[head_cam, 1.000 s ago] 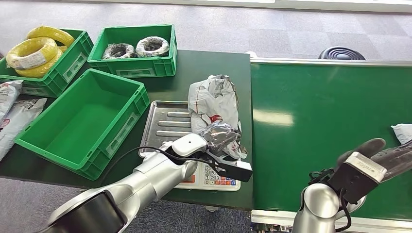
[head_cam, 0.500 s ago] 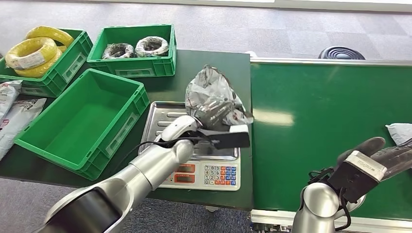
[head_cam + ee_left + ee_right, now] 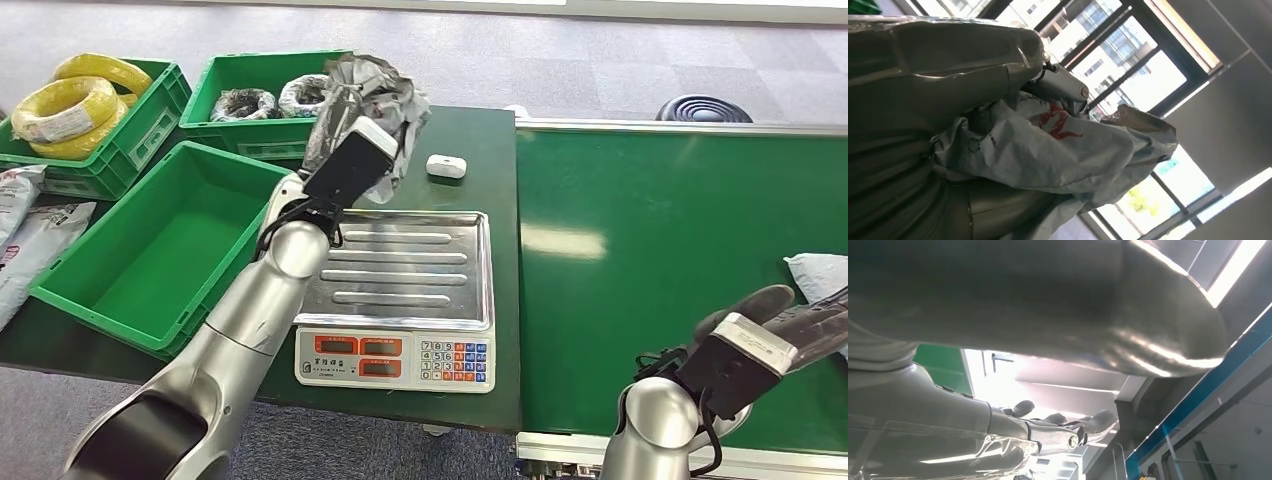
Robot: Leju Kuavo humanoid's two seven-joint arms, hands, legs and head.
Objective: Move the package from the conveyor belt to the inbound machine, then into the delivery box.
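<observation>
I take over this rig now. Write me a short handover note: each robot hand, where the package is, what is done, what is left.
Left robot hand: holds the grey package, lifted above the table between the scale and the green crates.
Right robot hand: holds nothing, fingers apart, over the conveyor belt.
Done: the package is off the belt and no longer on the scale tray.
Left: put it into the empty green crate, most likely the delivery box, and release.
Note: another white package lies at the belt's right edge.

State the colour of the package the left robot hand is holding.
Crinkled silver-grey package with a red mark, held by the left robot hand; clearest in the left wrist view.
</observation>
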